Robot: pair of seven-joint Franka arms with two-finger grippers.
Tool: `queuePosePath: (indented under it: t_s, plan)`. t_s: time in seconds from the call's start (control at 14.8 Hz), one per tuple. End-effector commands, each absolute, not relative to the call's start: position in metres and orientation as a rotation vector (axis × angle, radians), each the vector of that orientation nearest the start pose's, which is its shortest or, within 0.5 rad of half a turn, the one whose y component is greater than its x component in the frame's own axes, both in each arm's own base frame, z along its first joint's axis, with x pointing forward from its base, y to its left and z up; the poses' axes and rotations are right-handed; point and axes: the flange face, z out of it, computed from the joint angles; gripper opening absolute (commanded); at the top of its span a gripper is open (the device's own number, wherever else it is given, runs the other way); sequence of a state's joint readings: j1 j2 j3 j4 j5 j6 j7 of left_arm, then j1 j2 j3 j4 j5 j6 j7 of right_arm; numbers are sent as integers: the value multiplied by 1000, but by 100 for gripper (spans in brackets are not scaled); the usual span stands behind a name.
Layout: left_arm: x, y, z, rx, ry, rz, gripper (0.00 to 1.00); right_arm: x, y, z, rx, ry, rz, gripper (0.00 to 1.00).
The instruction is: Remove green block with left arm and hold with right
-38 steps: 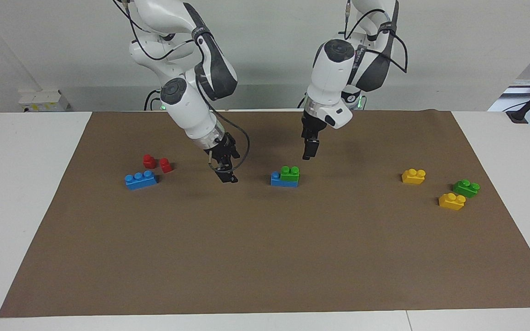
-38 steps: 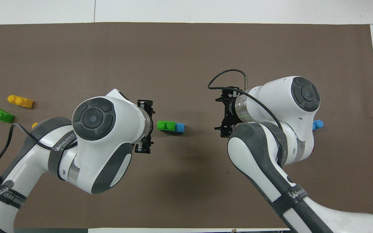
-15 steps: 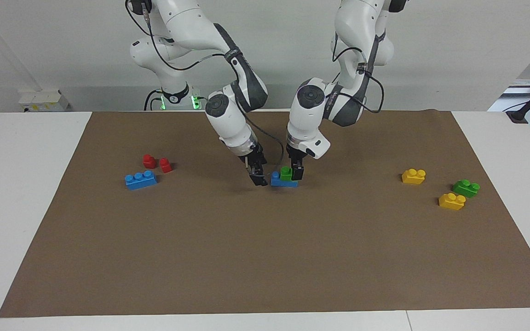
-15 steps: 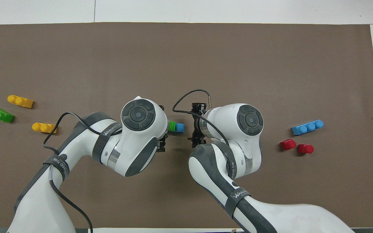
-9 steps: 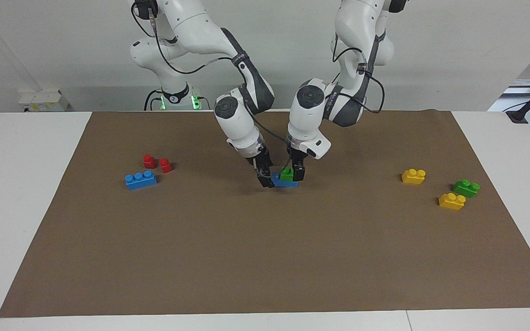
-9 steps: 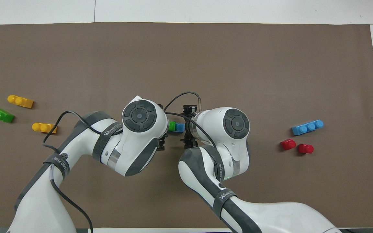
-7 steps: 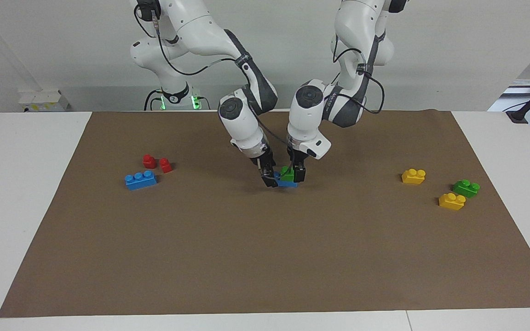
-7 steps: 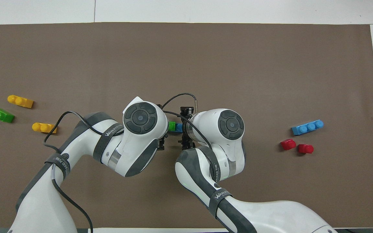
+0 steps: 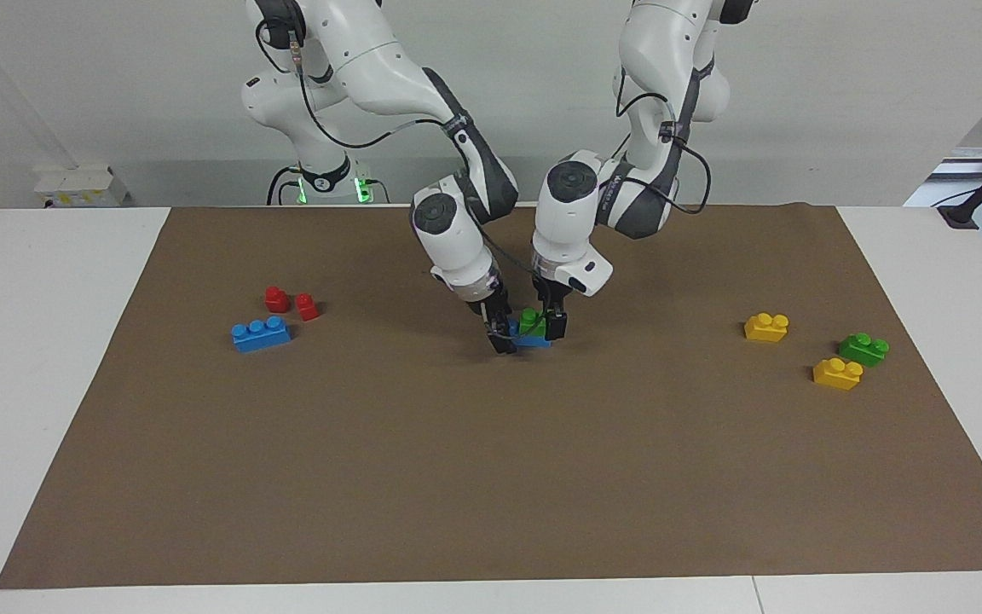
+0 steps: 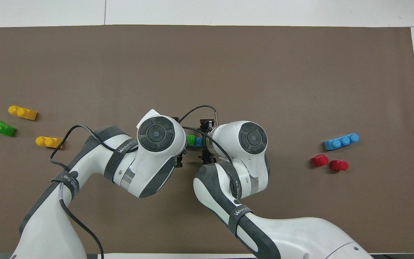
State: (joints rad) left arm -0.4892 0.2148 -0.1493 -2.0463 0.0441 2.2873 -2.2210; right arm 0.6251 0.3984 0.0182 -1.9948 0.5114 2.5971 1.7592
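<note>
A green block sits pressed on one end of a blue brick in the middle of the brown mat; both also show in the overhead view, green and blue. My left gripper is down at the green block and hides its stud toward the left arm's end. My right gripper is down at the blue brick's bare end, toward the right arm's end. In the overhead view both wrists cover most of the stack.
A second green block and two yellow bricks lie toward the left arm's end. A blue three-stud brick and two red blocks lie toward the right arm's end.
My right gripper has come in from the right arm's end to the blue brick's bare end. My left gripper came down to the green block earlier and has stayed there.
</note>
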Motion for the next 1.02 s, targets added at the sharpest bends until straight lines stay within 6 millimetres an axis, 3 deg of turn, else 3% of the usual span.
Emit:
queuePosePath:
  t_s: [0.0, 0.07, 0.2, 0.61, 0.75, 0.95]
  plan:
    - [471, -347, 336, -2255, -2250, -37, 100, 511, 366, 274, -2026, 1943, 316, 100]
    - [471, -347, 336, -2257, -2250, -39, 100, 512, 364, 274, -2023, 1948, 315, 99]
    - [472, -348, 337, -2260, -2256, -39, 100, 513, 363, 274, -2016, 1954, 317, 83]
    - [472, -348, 337, -2257, -2261, -40, 100, 519, 351, 272, -1954, 2008, 349, 8]
    - [472, -348, 337, -2258, -2262, -40, 100, 519, 351, 272, -1944, 2015, 358, 0]
    - [471, -349, 337, -2261, -2266, -39, 100, 518, 352, 273, -1943, 2011, 358, 0]
